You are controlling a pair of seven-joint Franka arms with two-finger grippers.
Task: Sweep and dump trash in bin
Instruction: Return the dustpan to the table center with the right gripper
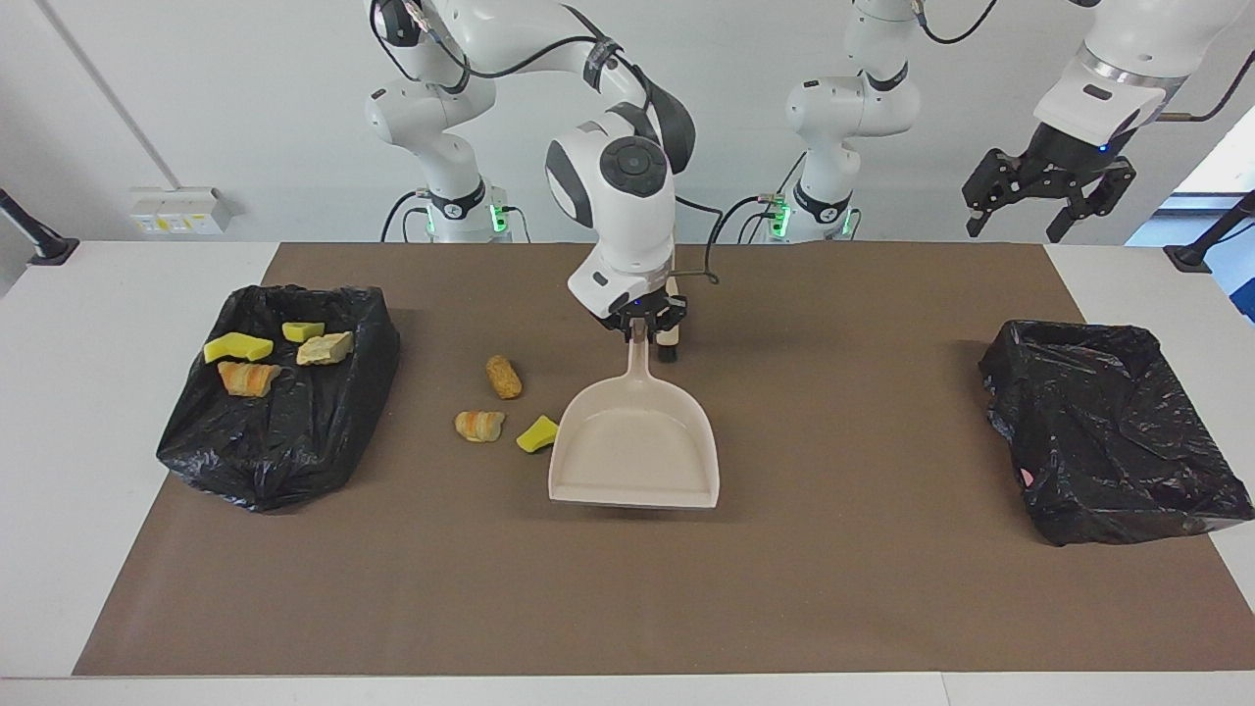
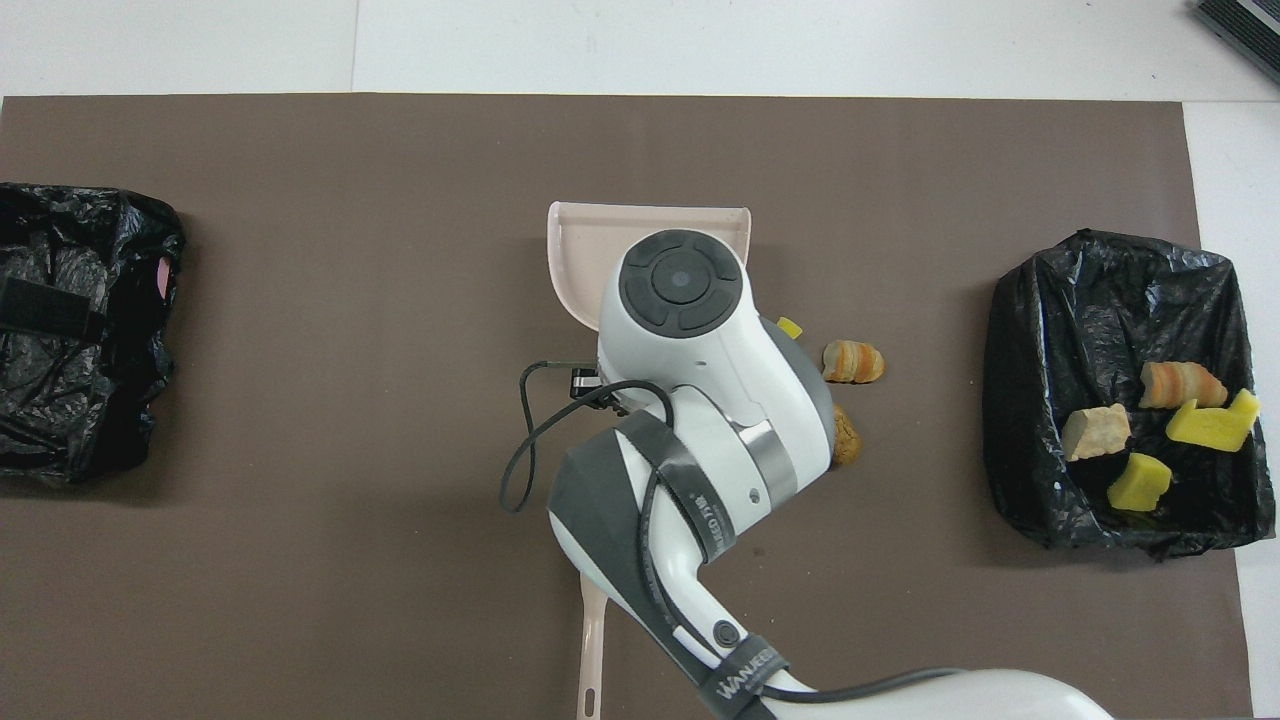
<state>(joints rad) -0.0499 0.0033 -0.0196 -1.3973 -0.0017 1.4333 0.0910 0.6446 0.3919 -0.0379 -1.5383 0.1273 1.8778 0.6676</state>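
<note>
facing cam up high across the bench [image 1: 147, 628] looking back at both robots, overhead cam steep down from the robots' end, half a turn apart, both catch the whole brown mat [image 2: 400, 300] and dustpan [image 1: 635, 461]

Both arms wear glossy white shells with dark grey bands at the joints. A round grey cap with segmented buttons crowns the right arm's wrist [image 2: 681, 281]. Black cable loops beside that cap, and white lettering runs along a grey band below it. Green lights glow at both bases. The left gripper [image 1: 1049, 201] is black, skeletal linkage, with a blue light above.
</note>
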